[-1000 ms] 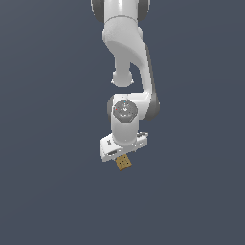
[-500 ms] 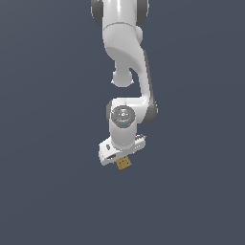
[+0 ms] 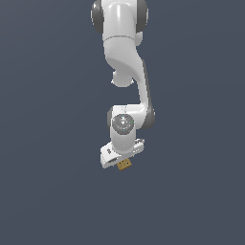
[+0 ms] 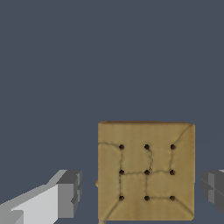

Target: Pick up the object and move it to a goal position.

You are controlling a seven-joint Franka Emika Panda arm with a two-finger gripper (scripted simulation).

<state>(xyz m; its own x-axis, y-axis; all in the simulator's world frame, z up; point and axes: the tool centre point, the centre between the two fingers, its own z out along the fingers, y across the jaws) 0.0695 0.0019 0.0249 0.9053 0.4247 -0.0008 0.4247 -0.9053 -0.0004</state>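
Observation:
The object, a tiny tan-brown cube [image 3: 125, 165] with a dark dotted grid on its face, rests on the ground under my white gripper [image 3: 124, 164]. The gripper is open around it. In the wrist view the cube [image 4: 146, 170] lies between the two grey fingertips [image 4: 69, 194], one on either side, and the gripper [image 4: 141, 192] does not hold it yet. No goal marker shows in either view.
The white arm [image 3: 125, 72] reaches down from the top of the exterior view. Behind it there is only a plain dark blue-grey background, with no table edge or other object in view.
The wrist has sunk a little and the arm has shifted slightly. The cube stays on the ground at almost the same spot.

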